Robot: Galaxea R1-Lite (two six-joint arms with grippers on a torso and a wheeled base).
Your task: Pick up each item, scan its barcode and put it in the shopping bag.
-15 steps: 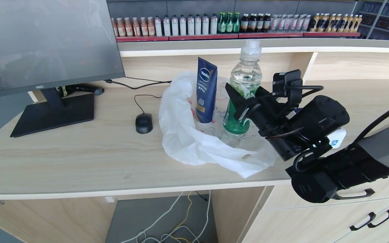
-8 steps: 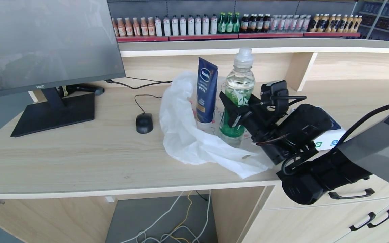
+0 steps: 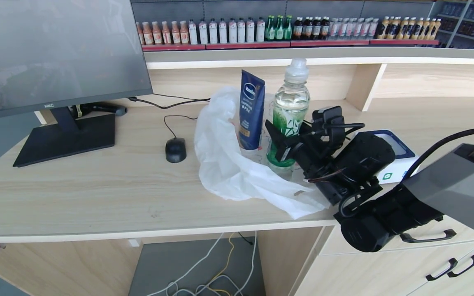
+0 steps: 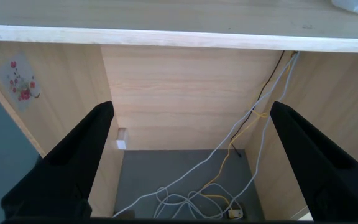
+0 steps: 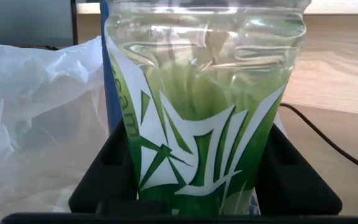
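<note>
At shopping bag (image 3: 228,172) — right gripper (image 3: 285,143) clamps green-labelled bottle (image 3: 290,107); left gripper (image 4: 188,124) fingers (image 4: 73,168) spread

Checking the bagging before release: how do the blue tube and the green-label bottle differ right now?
The blue tube is opaque dark blue; the bottle is clear, holding pale liquid, with a green label and a white cap. The bottle is taller and wider than the tube. The right gripper clamps the bottle at its label, while the tube stands free. Both are upright, side by side in the white shopping bag.
</note>
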